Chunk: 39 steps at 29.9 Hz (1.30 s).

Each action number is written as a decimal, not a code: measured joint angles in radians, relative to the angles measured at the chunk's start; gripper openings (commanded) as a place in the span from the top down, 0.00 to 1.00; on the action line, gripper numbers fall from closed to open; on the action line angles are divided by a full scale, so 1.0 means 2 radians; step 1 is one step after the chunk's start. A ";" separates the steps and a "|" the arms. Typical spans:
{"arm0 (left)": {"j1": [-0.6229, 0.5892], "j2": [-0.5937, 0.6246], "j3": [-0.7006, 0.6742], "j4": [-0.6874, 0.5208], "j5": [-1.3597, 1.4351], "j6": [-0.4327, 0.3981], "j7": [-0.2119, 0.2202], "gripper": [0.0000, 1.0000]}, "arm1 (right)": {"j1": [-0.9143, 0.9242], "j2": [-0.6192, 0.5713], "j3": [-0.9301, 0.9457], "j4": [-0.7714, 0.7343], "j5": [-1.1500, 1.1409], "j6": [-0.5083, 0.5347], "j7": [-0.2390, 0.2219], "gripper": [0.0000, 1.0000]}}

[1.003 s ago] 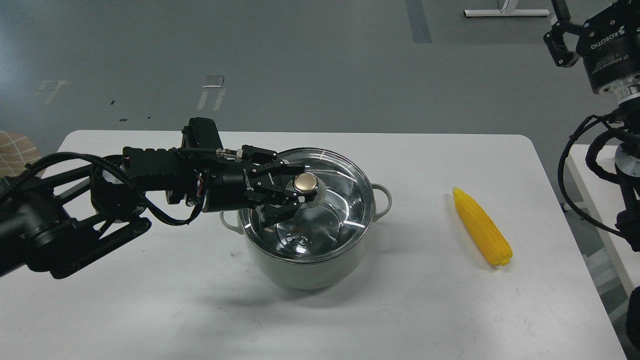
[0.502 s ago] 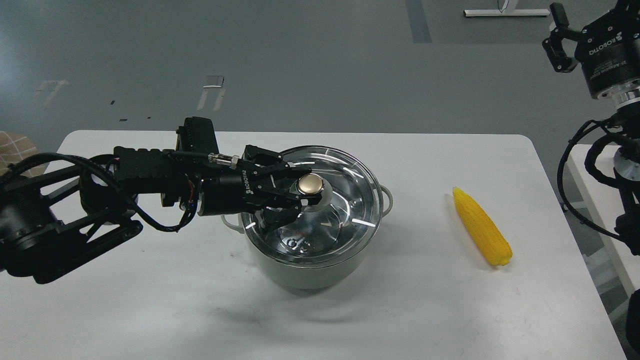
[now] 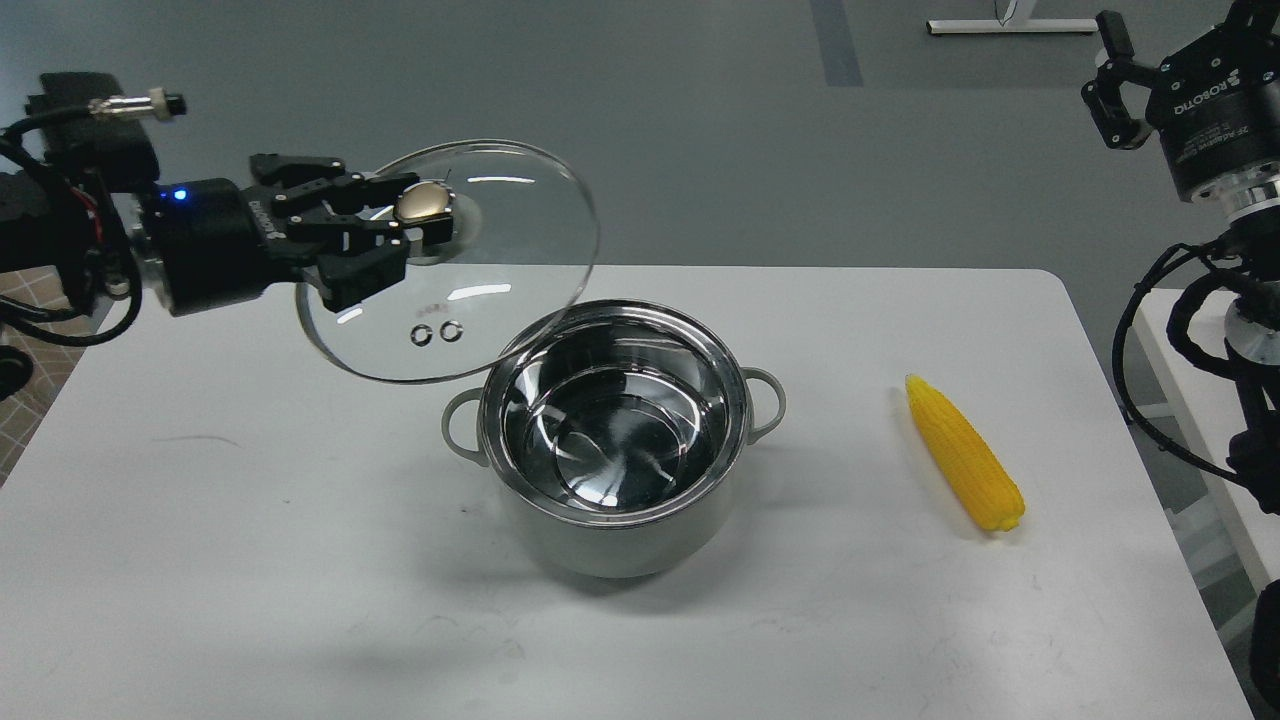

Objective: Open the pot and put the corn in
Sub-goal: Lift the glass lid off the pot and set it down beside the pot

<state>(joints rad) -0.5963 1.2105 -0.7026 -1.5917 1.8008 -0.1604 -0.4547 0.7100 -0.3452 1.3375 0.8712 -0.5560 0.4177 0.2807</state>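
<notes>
Left claw: closed on the gold knob of the glass lid. The two black fingers clamp the knob from either side. The lid is held in the air, clear of the pot and tilted, with its near edge lower than its far edge. It sits up and to the left of the pot, and its lower right rim overlaps the pot's far-left rim in this view; whether the two touch cannot be told. Two small round fittings show through the glass near its lower part.

Pot: uncovered, upright on the white worktop, roughly at the middle. The shiny steel interior is open to view and holds nothing. One loop handle shows on each side, left and right. The outer wall is pale grey-green.

Corn: lying flat on the worktop to the right of the pot, well apart from it. The pointed tip faces away from the robot and the broad end faces toward it. The cob lies at a slant, its broad end further right. Nothing is touching it.

Right claw: raised at the top right corner, high off the worktop and well apart from the corn. It is seen side-on and partly cut by the frame edge; its fingers are apart. It carries nothing that can be seen
</notes>
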 measured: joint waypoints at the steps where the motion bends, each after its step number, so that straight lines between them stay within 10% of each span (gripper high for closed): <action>1: 0.012 0.006 0.000 0.009 0.000 0.004 0.000 0.63 | 0.000 0.000 0.000 0.000 0.000 0.000 0.000 0.00; 26: 0.126 -0.102 0.138 0.362 -0.032 0.190 -0.017 0.59 | -0.008 0.001 -0.001 -0.001 0.000 0.000 0.000 0.00; 39: 0.126 -0.105 0.139 0.359 -0.051 0.194 -0.017 0.08 | -0.011 0.000 -0.003 0.000 0.000 0.001 0.000 0.00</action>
<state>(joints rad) -0.3442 1.0006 -0.4252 -0.8745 1.6980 0.2278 -0.4887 0.6878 -0.3450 1.3319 0.8716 -0.5569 0.4201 0.2807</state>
